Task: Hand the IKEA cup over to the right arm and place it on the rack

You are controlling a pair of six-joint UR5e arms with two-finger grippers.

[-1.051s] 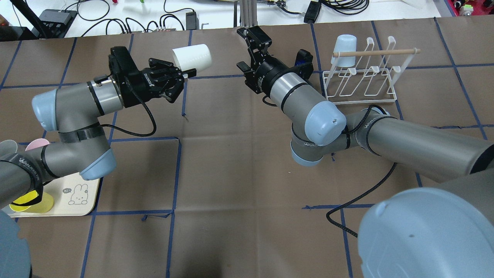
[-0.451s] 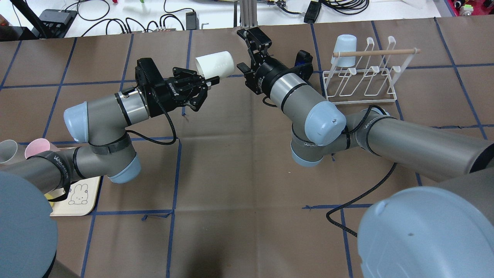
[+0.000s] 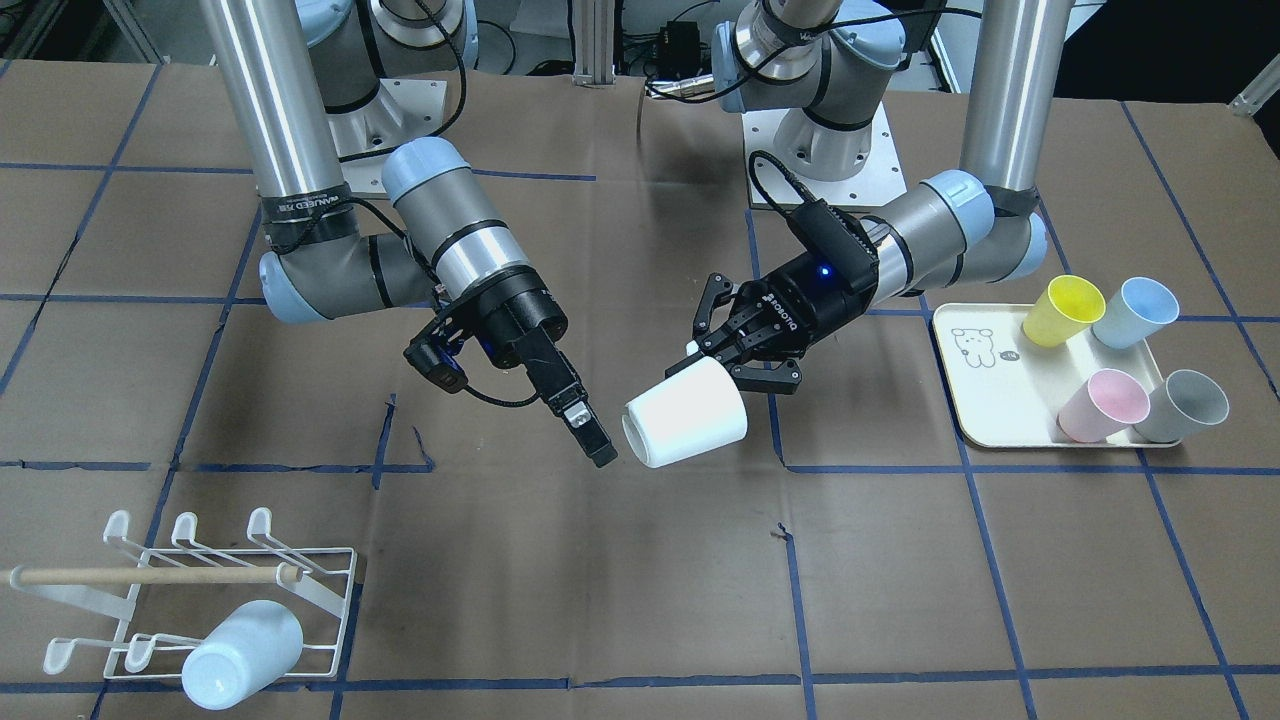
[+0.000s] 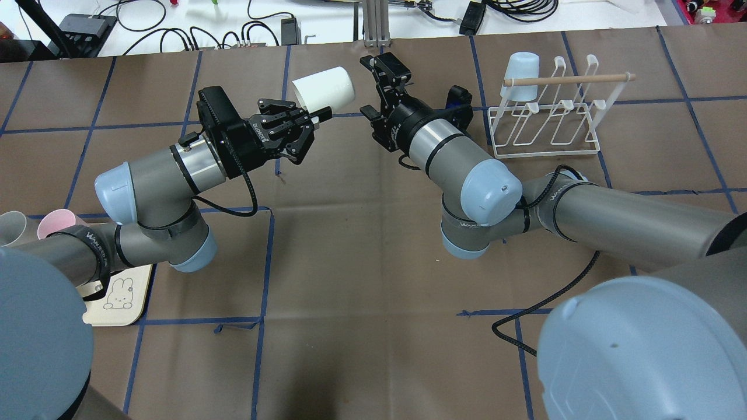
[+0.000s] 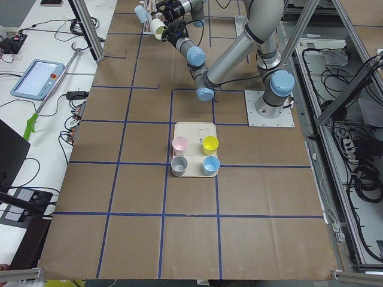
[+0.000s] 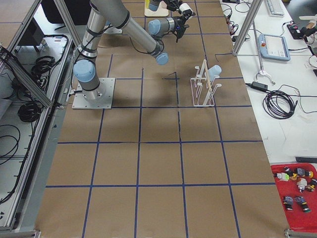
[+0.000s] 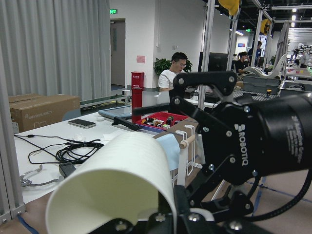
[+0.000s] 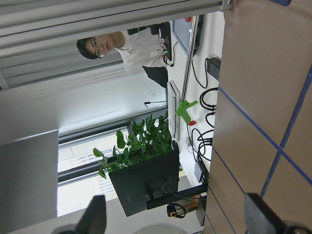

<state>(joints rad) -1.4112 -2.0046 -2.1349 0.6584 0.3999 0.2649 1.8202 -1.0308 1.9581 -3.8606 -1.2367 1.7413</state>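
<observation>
Roughly at the halfway mark, by the look of it: off the tray and up at the handover point, not yet handed over. Pinched at one end between the closed fingers of the left gripper (image 4: 317, 115), the white IKEA cup (image 4: 323, 88), lying on its side clear of the table at upper centre of the overhead view, free end toward the right gripper (image 4: 378, 87). Spread wide and empty there, just beside the cup, apparently touching nothing. Left to do: closing on the cup, releasing on the left, swinging over to the white wire rack (image 4: 545, 125) at upper right, hanging on a free prong. Already on the rack, a pale blue cup (image 4: 521, 70); waiting on the bear tray (image 3: 985, 400), a yellow cup (image 3: 1063, 310), blue cup (image 3: 1135, 312), pink cup (image 3: 1103, 403) and grey cup (image 3: 1180, 405)
</observation>
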